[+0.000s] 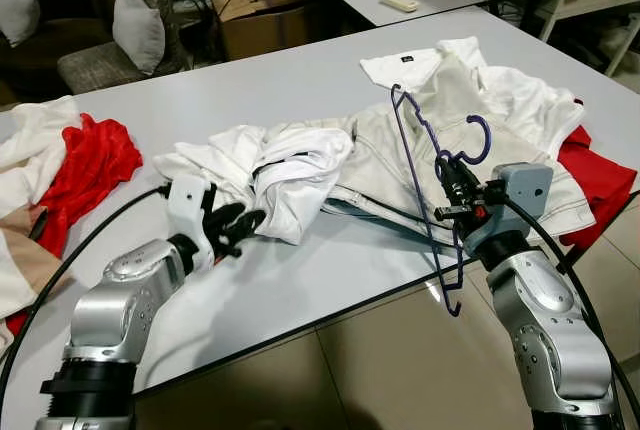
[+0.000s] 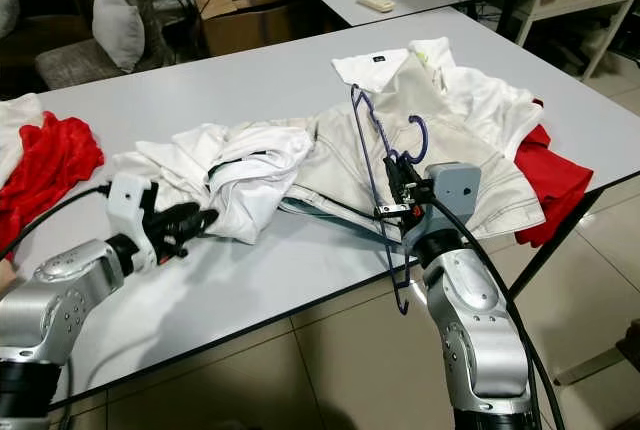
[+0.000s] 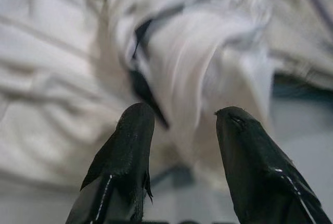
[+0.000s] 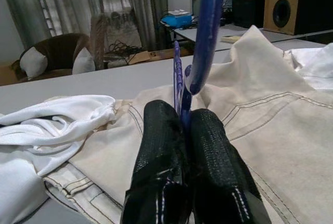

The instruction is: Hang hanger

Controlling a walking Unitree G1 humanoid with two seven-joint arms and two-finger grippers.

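While the left gripper (image 1: 250, 220) is moving with fingers apart, the right gripper (image 1: 447, 172) is clamping the purple hanger (image 1: 425, 185), probably light, stiff and slippery, by its neck, upright over the table's (image 1: 330, 270) front edge.

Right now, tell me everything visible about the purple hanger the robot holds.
The thin purple hanger looks like plastic or coated wire, with a curved hook at the top. The right gripper is shut on it just below the hook, its black fingers pinching the neck. It stands roughly on edge, tilted, above the cream garment at the grey table's near edge, its lower end hanging past that edge. No clothing hangs on it.
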